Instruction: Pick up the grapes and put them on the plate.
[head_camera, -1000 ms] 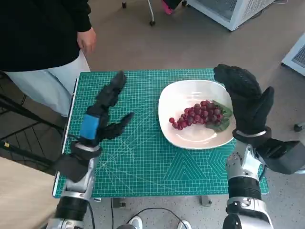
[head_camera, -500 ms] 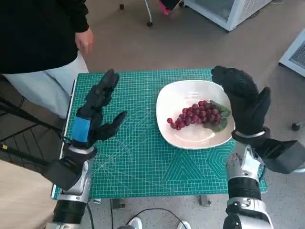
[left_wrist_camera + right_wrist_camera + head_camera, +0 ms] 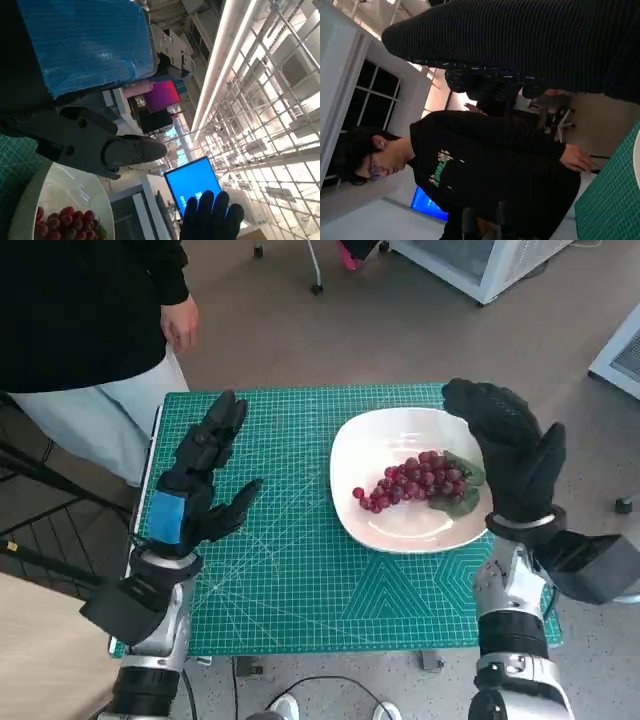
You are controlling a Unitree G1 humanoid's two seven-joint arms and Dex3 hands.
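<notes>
A bunch of red grapes [image 3: 411, 481] with a green leaf lies on the white plate [image 3: 372, 448] at the right of the green mat. The left wrist view also catches the grapes [image 3: 64, 224] and the plate [image 3: 70, 186]. My left hand [image 3: 196, 484] hovers over the mat's left part, fingers spread, holding nothing. My right hand [image 3: 510, 449] is raised at the plate's right edge, palm turned away from the grapes, fingers apart and empty. That gloved right hand [image 3: 212, 217] shows in the left wrist view too.
The green cutting mat [image 3: 300, 580] covers the small table. A person in a black top [image 3: 90, 310] stands at the table's far left corner, one hand [image 3: 180, 324] hanging near the mat's edge. The same person [image 3: 485, 170] fills the right wrist view. A white cabinet [image 3: 480, 265] stands beyond.
My left hand has barely moved, staying over the mat's left part. The right hand and the grapes stay where they were.
</notes>
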